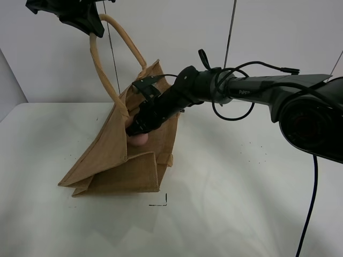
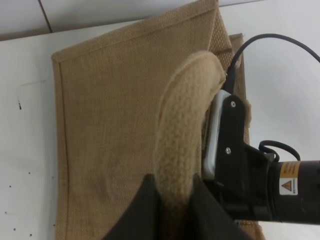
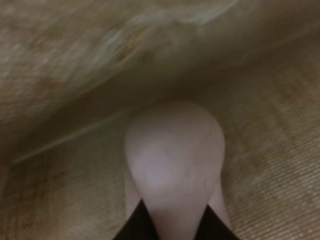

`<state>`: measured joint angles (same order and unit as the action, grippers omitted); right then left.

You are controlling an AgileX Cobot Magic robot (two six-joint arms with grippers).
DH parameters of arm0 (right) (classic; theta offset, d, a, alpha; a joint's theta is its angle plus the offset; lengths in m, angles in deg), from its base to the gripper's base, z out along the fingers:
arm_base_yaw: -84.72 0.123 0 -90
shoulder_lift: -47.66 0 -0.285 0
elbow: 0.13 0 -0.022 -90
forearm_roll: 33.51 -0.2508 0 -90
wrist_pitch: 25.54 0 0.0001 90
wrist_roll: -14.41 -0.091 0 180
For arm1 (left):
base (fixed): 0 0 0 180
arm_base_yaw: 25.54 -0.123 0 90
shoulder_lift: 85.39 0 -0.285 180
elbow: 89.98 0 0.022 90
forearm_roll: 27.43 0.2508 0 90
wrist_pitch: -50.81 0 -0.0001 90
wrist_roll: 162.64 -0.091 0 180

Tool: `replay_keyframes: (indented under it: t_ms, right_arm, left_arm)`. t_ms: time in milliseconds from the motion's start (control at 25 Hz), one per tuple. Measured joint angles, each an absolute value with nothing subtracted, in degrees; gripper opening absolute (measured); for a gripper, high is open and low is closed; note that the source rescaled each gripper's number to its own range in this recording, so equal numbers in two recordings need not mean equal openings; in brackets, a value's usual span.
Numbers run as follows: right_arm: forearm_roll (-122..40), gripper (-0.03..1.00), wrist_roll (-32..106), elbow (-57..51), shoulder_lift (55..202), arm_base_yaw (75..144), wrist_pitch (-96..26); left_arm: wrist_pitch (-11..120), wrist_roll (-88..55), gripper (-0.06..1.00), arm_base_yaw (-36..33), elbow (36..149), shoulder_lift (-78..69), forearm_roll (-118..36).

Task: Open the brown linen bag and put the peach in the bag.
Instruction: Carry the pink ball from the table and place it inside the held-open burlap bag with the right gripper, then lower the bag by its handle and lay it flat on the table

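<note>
The brown linen bag (image 1: 120,160) stands on the white table, its mouth pulled open toward the right. My left gripper (image 1: 88,27) is shut on one beige handle (image 1: 102,69) and holds it high above the bag; in the left wrist view (image 2: 172,200) the handle (image 2: 185,130) runs up from between the fingers. My right gripper (image 1: 136,131) reaches into the bag's mouth, shut on the pink peach (image 1: 140,139). In the right wrist view the peach (image 3: 172,155) sits between the fingers (image 3: 137,225), with woven bag fabric (image 3: 270,150) all around it.
The white table (image 1: 241,203) carries a small black corner mark (image 1: 161,202) in front of the bag. The right arm (image 1: 257,88) with looping cables stretches across from the right. A white wall stands behind.
</note>
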<state>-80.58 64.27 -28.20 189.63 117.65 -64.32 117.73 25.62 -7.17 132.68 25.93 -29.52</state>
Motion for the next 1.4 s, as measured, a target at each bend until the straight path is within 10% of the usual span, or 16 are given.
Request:
replay_keyframes:
  t_ms: [120,240,360,920,1400]
  right_arm:
    - [-80.58,0.21,64.27,-28.20,189.68,117.69,-63.26]
    - [-80.51,0.76,64.27,-28.20,189.68,117.69,-63.31]
    - [-78.84,0.95,62.81,-28.20,189.02,117.69,-63.62]
    - [-46.54,1.00,25.02,-28.87,175.16,114.69,-85.50]
    - [-41.23,1.00,21.87,-28.83,177.45,94.73,-90.14]
  left_arm:
    - [117.73,25.62,0.00,-7.17,132.68,25.93,-29.52]
    - [117.73,25.56,0.00,-7.17,132.68,25.93,-29.52]
    - [117.73,25.56,0.00,-7.17,132.68,25.93,-29.52]
    - [117.73,25.51,0.00,-7.17,132.68,25.93,-29.52]
    - [117.73,25.45,0.00,-7.17,132.68,25.93,-29.52]
